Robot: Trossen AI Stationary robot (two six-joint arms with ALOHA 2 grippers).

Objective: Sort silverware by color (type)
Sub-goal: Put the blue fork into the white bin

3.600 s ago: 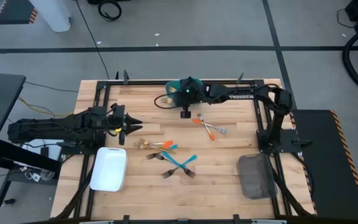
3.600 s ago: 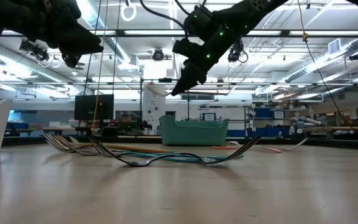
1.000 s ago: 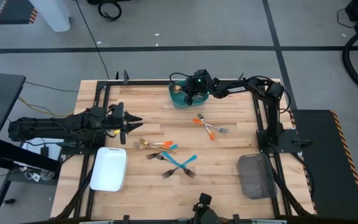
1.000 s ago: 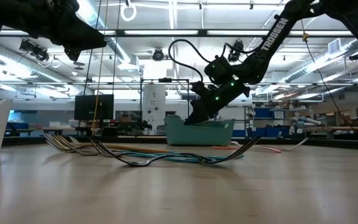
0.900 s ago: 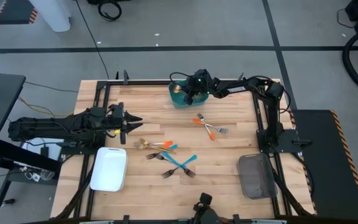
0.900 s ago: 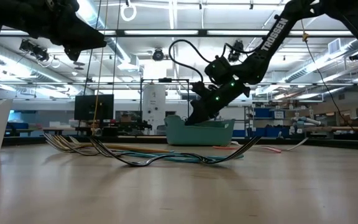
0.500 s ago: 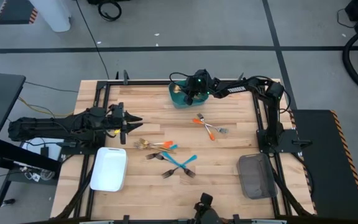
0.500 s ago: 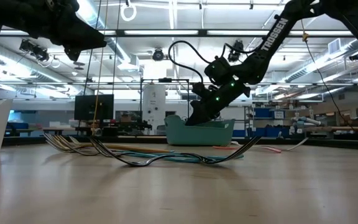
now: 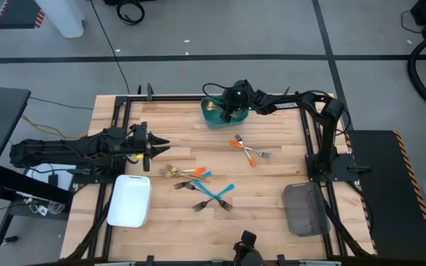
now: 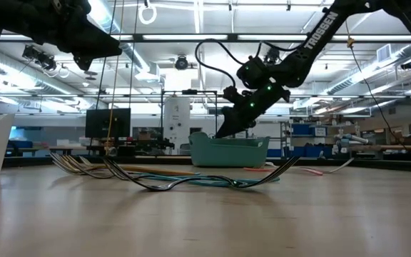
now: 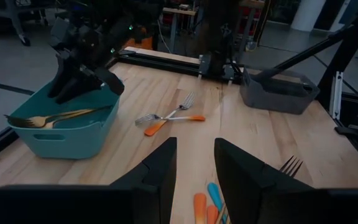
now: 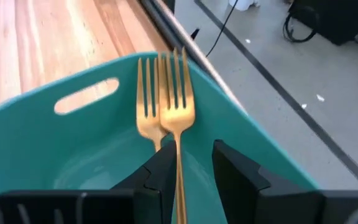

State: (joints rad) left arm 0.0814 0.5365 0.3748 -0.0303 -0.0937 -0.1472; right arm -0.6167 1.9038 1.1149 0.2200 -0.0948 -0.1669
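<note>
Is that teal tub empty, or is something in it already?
Not empty: the teal tub holds two gold forks, side by side, tines toward its rim.

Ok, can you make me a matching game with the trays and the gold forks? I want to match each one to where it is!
Things:
1. gold forks
2. white tray
3. grey tray
4. orange-handled forks

Places:
A. near table edge, on the left arm's side
B. lying in the teal tray
C. on bare wood, mid-table
D. near table edge, on the right arm's side

Pairs: 1-B, 2-A, 3-D, 4-C
</note>
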